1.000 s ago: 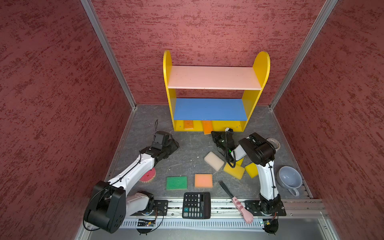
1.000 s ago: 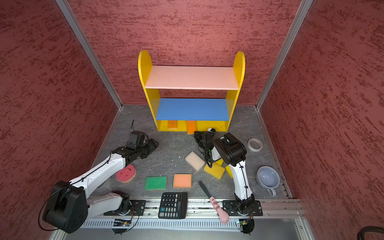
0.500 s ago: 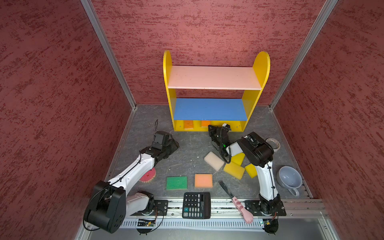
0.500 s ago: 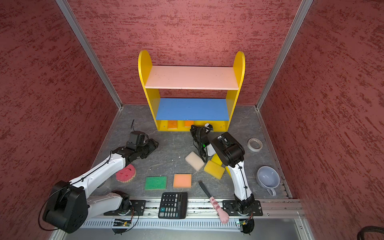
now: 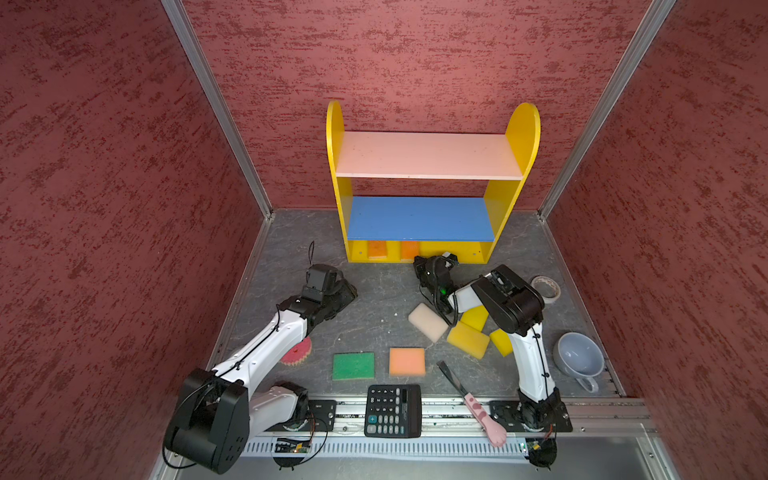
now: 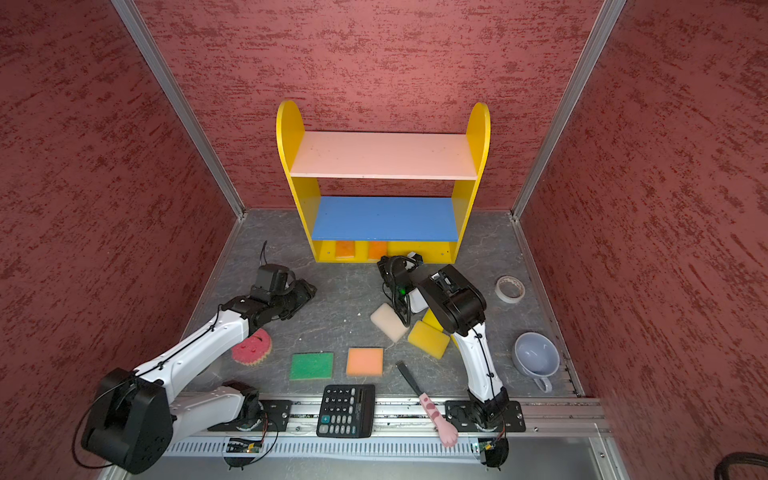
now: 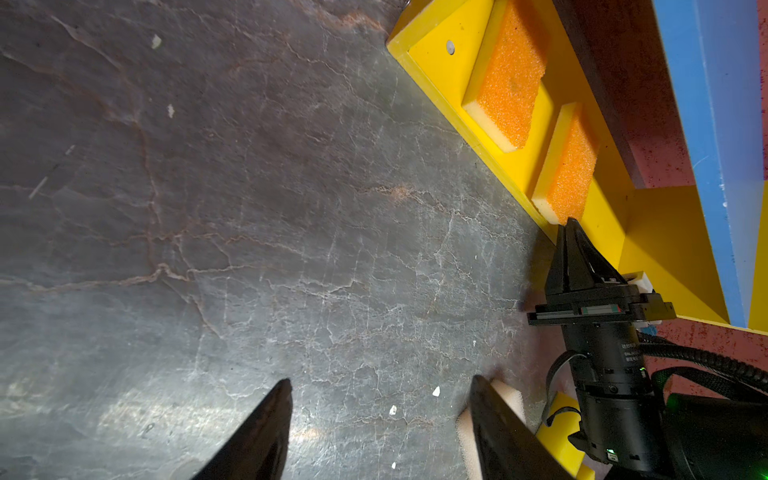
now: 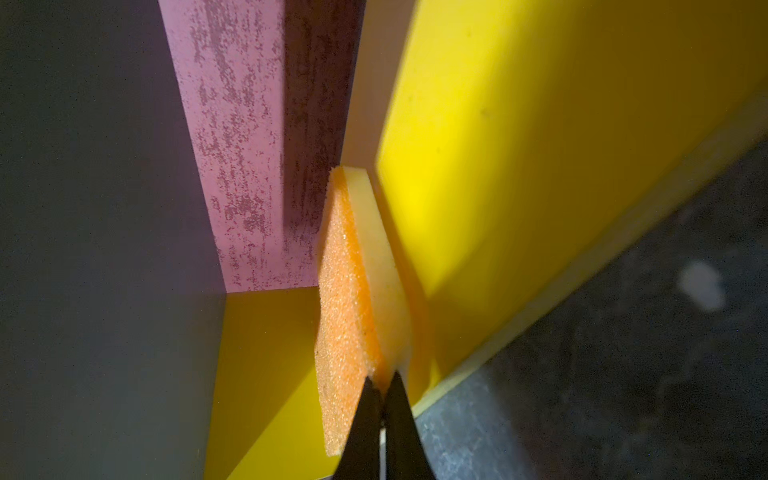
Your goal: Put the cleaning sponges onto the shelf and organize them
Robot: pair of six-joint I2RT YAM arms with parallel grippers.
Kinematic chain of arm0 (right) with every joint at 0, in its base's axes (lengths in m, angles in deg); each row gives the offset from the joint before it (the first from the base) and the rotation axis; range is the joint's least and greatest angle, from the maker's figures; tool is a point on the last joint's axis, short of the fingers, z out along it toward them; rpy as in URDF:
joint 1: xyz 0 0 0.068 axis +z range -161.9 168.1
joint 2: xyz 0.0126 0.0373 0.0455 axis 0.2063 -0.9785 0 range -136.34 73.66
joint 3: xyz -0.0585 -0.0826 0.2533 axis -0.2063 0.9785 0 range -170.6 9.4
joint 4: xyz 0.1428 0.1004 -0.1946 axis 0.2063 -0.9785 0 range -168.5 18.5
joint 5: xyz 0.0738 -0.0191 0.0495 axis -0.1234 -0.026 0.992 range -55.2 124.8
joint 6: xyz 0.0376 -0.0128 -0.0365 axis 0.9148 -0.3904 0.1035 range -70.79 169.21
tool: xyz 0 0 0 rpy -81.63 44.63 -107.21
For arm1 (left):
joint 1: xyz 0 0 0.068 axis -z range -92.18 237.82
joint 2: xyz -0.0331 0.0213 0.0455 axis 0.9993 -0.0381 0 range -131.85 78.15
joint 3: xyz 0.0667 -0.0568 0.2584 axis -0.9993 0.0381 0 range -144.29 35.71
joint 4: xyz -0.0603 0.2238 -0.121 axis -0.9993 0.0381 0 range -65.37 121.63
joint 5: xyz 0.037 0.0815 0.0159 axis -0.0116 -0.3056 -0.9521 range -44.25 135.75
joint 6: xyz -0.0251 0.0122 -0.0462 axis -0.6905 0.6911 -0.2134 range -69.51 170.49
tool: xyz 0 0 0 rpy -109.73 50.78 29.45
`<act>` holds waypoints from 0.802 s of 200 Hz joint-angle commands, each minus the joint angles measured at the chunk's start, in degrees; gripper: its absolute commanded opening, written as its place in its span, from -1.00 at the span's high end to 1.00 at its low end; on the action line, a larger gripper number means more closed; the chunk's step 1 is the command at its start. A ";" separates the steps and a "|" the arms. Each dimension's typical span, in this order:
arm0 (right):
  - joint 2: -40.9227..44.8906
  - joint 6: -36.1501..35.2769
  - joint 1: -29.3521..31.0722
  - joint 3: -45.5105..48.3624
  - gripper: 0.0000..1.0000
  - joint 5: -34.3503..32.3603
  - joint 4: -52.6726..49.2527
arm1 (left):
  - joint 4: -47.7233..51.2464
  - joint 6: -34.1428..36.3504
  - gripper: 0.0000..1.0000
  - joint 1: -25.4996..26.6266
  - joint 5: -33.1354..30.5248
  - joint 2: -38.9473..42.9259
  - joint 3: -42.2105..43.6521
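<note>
The shelf (image 5: pixel 521 124) stands at the back wall. Two orange sponges (image 5: pixel 377 250) (image 5: pixel 409 249) lie on its yellow bottom board. My right gripper (image 8: pixel 382 382) is shut, its tips against the near edge of the right-hand orange sponge (image 8: pixel 345 299) at the board's front lip. My left gripper (image 7: pixel 380 384) hovers open over bare floor left of the middle, with nothing between its fingers. On the floor lie a cream sponge (image 5: pixel 428 322), yellow sponges (image 5: pixel 468 340) partly under the right arm, a green one (image 5: pixel 353 365), a peach one (image 5: pixel 407 361) and a round pink one (image 6: pixel 251 348).
A black calculator (image 5: pixel 392 410) and a pink-handled brush (image 5: pixel 469 395) lie at the front edge. A grey cup (image 5: pixel 577 357) and a tape roll (image 5: pixel 545 287) sit at the right. The pink and blue boards hold nothing.
The right gripper has moved toward the shelf and pushed the second orange sponge from overhanging the front lip onto the bottom board. The left arm has stayed still.
</note>
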 commanded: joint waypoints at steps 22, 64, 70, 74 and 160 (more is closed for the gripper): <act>-0.97 3.97 0.59 -1.11 0.61 -3.03 -2.06 | 0.29 0.91 -0.36 -0.51 -0.34 0.82 0.65; -2.28 4.62 0.58 -2.01 0.52 -2.85 -1.54 | 0.34 1.13 -0.36 -0.92 -0.04 1.00 0.71; -2.42 4.65 0.59 -2.26 0.50 -2.94 -1.80 | 0.45 1.11 -0.36 -0.88 -0.01 1.00 0.67; -2.47 4.61 0.58 -2.34 0.48 -2.94 -1.90 | 0.45 1.13 -0.36 -0.87 -0.02 1.00 0.66; -2.84 5.25 0.53 0.15 0.16 -1.75 1.70 | 0.80 1.29 -0.35 -1.22 0.09 1.82 1.10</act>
